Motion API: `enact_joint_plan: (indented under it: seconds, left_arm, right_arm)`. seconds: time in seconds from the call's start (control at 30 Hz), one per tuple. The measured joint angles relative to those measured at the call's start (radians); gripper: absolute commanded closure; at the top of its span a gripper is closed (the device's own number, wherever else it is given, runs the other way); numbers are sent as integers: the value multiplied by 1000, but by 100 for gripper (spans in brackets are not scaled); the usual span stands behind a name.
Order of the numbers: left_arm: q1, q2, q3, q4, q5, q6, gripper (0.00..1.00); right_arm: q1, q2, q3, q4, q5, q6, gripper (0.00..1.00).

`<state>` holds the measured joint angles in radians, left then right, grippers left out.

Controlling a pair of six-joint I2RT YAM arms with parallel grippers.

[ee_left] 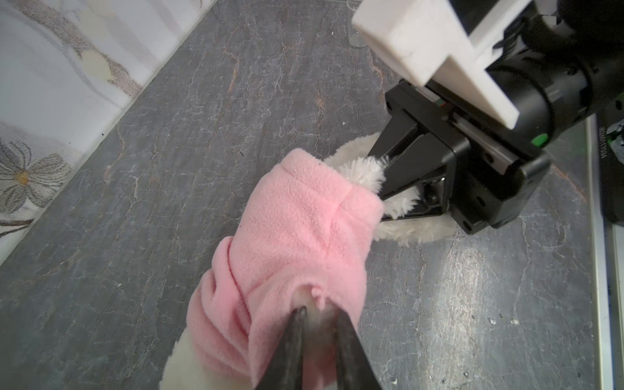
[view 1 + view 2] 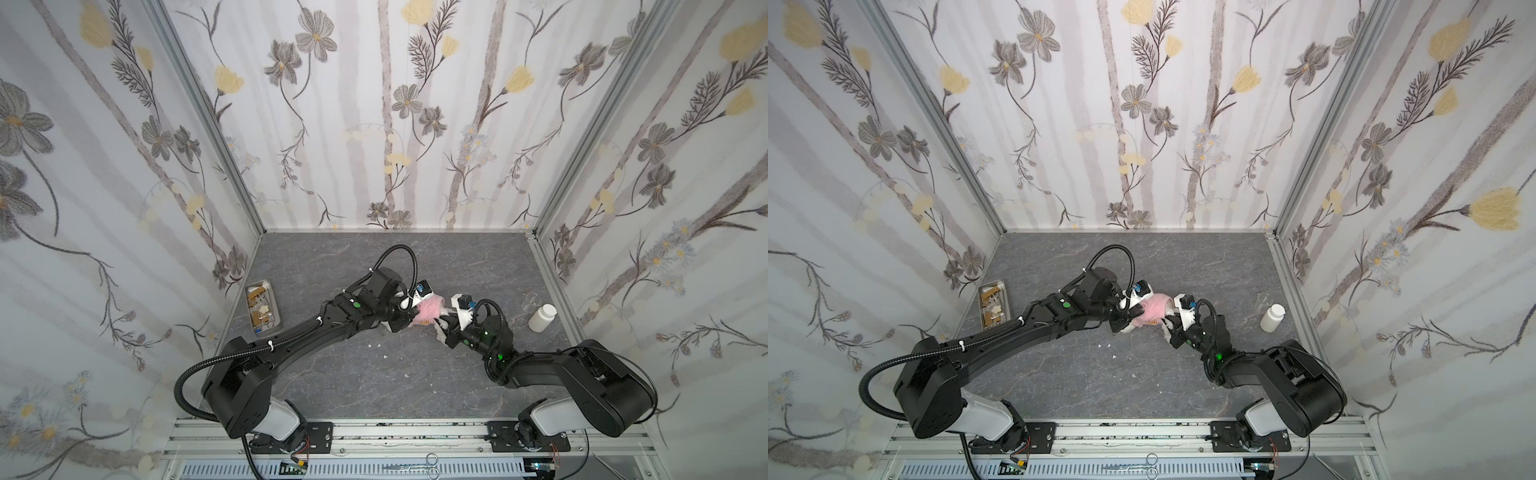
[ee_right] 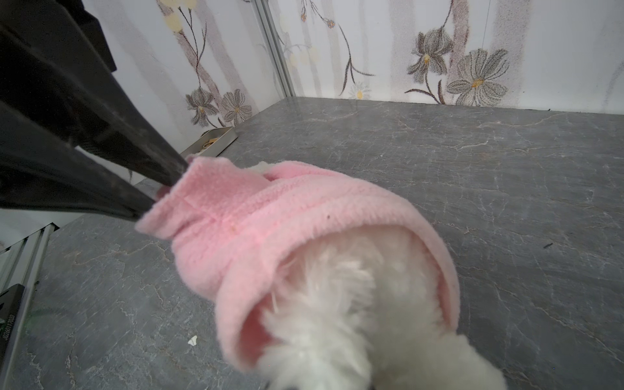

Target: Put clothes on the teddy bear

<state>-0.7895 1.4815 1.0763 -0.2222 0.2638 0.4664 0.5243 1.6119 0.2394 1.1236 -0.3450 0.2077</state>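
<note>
A fluffy white teddy bear [image 3: 337, 304] lies near the middle of a grey marbled counter [image 2: 415, 395], between two black robot arms that meet over it. A pink hoodie [image 1: 297, 219] of fleece covers most of the bear's body, and white fur shows at both ends of the garment. In both top views the bear is a small pink and white bundle, largely hidden by the arms.

The left end effector [image 1: 319, 314] has its two dark fingers partly open at one end of the pink hoodie, not yet closed on it. In the right wrist view the same fingertips [image 3: 158, 158] are apart at the fleece edge, which stands up as a small flap.

The right end effector [image 1: 383, 182] is clamped on the teddy bear. Its fingers are sunk into the white fur that pokes out of the hoodie's wide opening at the other end.

Near the counter's left edge sits a shallow metal tray [image 2: 263, 307] holding small pieces. Towards the right wall stands a white bottle [image 2: 542, 318], well apart from the bear.
</note>
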Motion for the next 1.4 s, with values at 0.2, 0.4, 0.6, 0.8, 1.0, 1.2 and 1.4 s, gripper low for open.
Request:
enact_joint_plan:
  seconds: [0.2,0.4,0.6,0.8,1.0,1.2,1.4]
  left_arm:
    - [-21,0,-5,-4,-65,35,79]
    - [-32,-34,-11,-13,-118,60,76]
    - [-52,-64,-36,-16,-155,115,82]
    - [-58,-24,-23,-18,-158,162,85]
    - [-55,11,-8,-16,-182,166,83]
    - [-7,-37,2,-21,-82,113,75]
    - [24,-52,11,-20,22,57,85]
  right_arm:
    - [0,10,2,-1,-1,0,100]
    - [0,20,11,-1,-9,0,100]
    - [0,26,11,1,-14,0,100]
    - [0,30,14,1,-16,1,100]
    - [0,30,15,-1,-15,1,100]
    - [0,32,16,1,-16,1,100]
    - [0,37,19,2,-16,2,100]
